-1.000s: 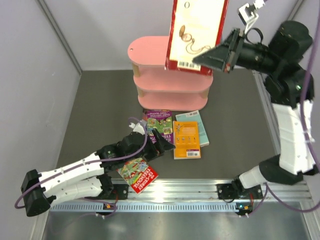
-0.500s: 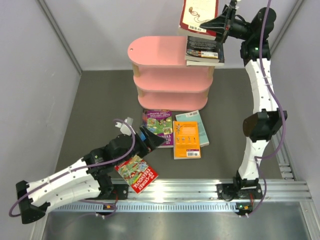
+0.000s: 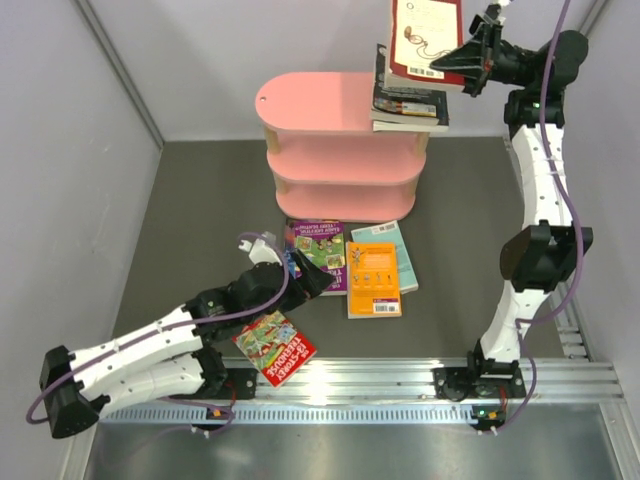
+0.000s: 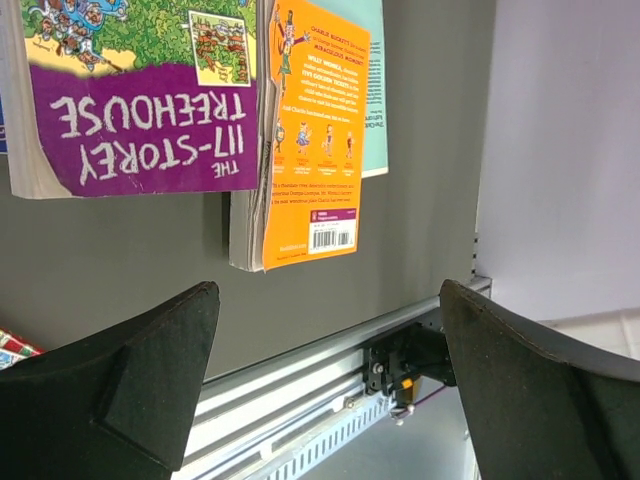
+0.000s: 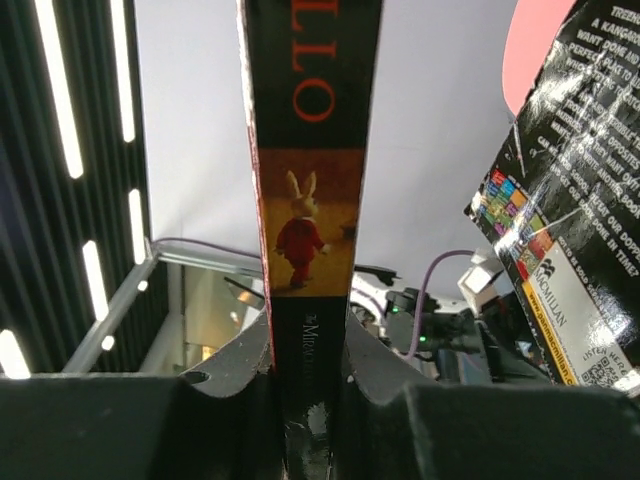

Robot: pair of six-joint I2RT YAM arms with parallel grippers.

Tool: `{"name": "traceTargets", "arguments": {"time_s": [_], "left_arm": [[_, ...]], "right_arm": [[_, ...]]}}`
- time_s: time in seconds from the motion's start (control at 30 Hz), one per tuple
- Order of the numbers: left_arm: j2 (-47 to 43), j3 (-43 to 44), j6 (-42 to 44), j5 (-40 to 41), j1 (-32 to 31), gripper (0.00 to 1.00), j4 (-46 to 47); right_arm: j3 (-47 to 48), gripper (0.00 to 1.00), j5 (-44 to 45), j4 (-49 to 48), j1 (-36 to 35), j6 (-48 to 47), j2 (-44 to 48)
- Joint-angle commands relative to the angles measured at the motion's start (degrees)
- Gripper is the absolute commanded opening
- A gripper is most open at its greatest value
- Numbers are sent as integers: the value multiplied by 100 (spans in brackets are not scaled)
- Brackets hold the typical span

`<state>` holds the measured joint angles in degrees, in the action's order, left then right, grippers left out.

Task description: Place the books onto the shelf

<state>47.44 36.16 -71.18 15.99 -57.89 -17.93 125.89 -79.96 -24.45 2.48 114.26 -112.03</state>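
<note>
1. Gripping maroon-and-cream paperback [image 3: 425, 40] [image 5: 310, 200] by its spine in right tool [image 3: 470, 62] [image 5: 310, 370], holding it above small stack of books [image 3: 410, 100] on top board of pink oval three-tier shelf [image 3: 310, 105].
2. Hovering left tool [image 3: 310, 278] [image 4: 330, 360], jaws spread wide and empty, low over dark bench [image 3: 200, 220], near purple-green paperback [image 3: 318, 245] [image 4: 150, 120], orange paperback [image 3: 373, 280], teal paperback [image 3: 400, 245], red paperback [image 3: 275, 347] lying flat.
</note>
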Motion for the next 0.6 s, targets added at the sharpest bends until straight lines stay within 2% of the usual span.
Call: {"name": "traceTargets", "arguments": {"time_s": [0.0, 0.03, 0.13, 0.17, 0.23, 0.27, 0.3, 0.37, 0.4, 0.43, 0.5, 0.53, 0.57], "left_arm": [[283, 453, 192, -52, 32, 96, 194], [388, 497, 209, -87, 32, 96, 211], [468, 567, 227, -122, 32, 96, 255], [494, 567, 218, -140, 32, 96, 247], [477, 541, 183, -149, 32, 96, 264], [459, 524, 174, -149, 32, 96, 255], [442, 506, 157, -149, 32, 96, 255], [363, 445, 96, -157, 32, 96, 238], [336, 427, 69, -157, 32, 96, 229], [293, 401, 51, -157, 32, 96, 212], [266, 392, 25, -166, 32, 95, 150], [231, 409, 25, -175, 32, 95, 115], [222, 418, 16, -175, 32, 95, 80]], "right_arm": [[94, 14, 156, 306, -11, 110, 304], [146, 23, 217, 1057, -2, -225, 313], [348, 45, 499, 1792, 16, -1201, 322], [453, 48, 560, 2421, 33, -1543, 305], [604, 51, 1016, 3283, 86, -2867, 392], [604, 49, 1018, 3602, 95, -2874, 436], [604, 47, 1288, 3779, 103, -3544, 549], [795, 43, 1692, 4462, 86, -4224, 612], [963, 43, 1816, 5345, 77, -5019, 603], [1086, 43, 1922, 5702, 51, -5340, 586], [1105, 47, 2125, 6291, 33, -5955, 699], [1009, 55, 2134, 6329, 16, -6046, 761], [773, 57, 2099, 6321, 16, -6064, 822]]}}
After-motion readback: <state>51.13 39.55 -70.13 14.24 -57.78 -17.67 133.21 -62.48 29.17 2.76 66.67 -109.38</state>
